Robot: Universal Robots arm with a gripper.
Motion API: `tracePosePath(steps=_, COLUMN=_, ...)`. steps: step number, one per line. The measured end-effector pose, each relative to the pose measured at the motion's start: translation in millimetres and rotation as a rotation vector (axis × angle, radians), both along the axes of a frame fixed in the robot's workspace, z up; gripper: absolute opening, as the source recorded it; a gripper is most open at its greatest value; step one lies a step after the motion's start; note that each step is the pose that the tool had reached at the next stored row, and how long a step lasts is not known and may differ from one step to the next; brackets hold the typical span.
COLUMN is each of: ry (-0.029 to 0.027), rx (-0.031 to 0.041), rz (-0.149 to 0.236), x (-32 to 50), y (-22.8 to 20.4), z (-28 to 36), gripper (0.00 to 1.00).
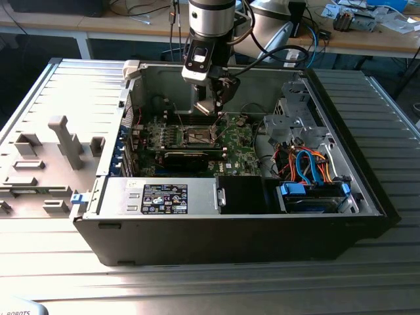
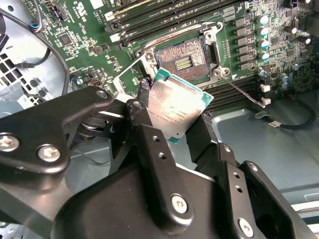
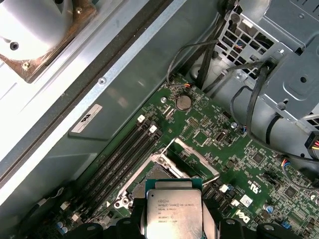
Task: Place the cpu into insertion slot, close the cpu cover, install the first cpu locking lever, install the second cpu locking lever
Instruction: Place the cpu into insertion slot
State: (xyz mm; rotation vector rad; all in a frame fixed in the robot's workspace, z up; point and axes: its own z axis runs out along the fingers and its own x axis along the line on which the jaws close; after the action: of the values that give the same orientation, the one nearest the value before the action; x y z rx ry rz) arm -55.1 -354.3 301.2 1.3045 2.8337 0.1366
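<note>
Gripper (image 2: pixel 171 124) clamped on the cpu (image 2: pixel 175 110), with a black finger (image 2: pixel 142 124) on each of two opposite edges. Cpu is held with its silver-grey top towards both wrist cameras, green edge showing. It hangs above the green motherboard (image 1: pixel 239 147), close to the insertion slot (image 2: pixel 183 59) but not seated. In the second wrist view the socket's dark centre and gold contact field lie fully exposed just past one corner of the cpu. Cpu cover (image 3: pixel 192 152) stands raised off the socket, its thin silvery frame open along one side. One thin wire locking lever (image 2: pixel 243 91) is unlatched and angles away from the socket across the board. In the exterior view the arm (image 1: pixel 210 16) reaches down from the far side into the open computer case (image 1: pixel 262 236), which lies on a ribbed metal table (image 1: pixel 39 98). Gripper sits over the middle of the board. Drive cage (image 1: pixel 292 121) and coloured cables (image 1: pixel 308 164) lie to the exterior view's right. Grey fixture blocks (image 1: pixel 65 138) stand outside the case to the exterior view's left.
</note>
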Motion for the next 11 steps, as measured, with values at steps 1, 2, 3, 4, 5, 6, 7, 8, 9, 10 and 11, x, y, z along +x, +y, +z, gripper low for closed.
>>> tracePosePath(steps=1, ry=0.0000, rx=-0.0001, rz=-0.003, x=0.0, y=0.0, z=0.0, gripper=0.54)
tracePosePath(steps=2, ry=0.0000, rx=-0.0001, rz=-0.007, x=0.0, y=0.0, z=0.0, gripper=0.54)
tracePosePath(steps=3, ry=0.0000, rx=-0.0001, rz=-0.010, x=0.0, y=0.0, z=0.0, gripper=0.54)
tracePosePath(steps=4, ry=0.0000, rx=-0.0001, rz=-0.011, x=0.0, y=0.0, z=-0.1, gripper=0.54)
tracePosePath(steps=5, ry=0.0000, rx=-0.0001, rz=-0.013, x=0.0, y=0.0, z=-0.1, gripper=0.54)
tracePosePath(steps=6, ry=0.0000, rx=0.0000, rz=-0.016, x=0.0, y=0.0, z=-0.1, gripper=0.54)
tracePosePath(steps=7, ry=0.0000, rx=-0.0001, rz=-0.018, x=0.0, y=0.0, z=-0.1, gripper=0.54)
tracePosePath(steps=8, ry=0.0001, rx=-0.0001, rz=-0.019, x=0.0, y=0.0, z=-0.1, gripper=0.54)
tracePosePath(steps=9, ry=0.0000, rx=-0.0001, rz=-0.022, x=0.0, y=0.0, z=-0.2, gripper=0.54)
tracePosePath(steps=10, ry=0.0000, rx=-0.0001, rz=-0.024, x=0.0, y=0.0, z=-0.2, gripper=0.54)
tracePosePath(steps=11, ry=0.0000, rx=-0.0001, rz=-0.026, x=0.0, y=0.0, z=-0.2, gripper=0.54)
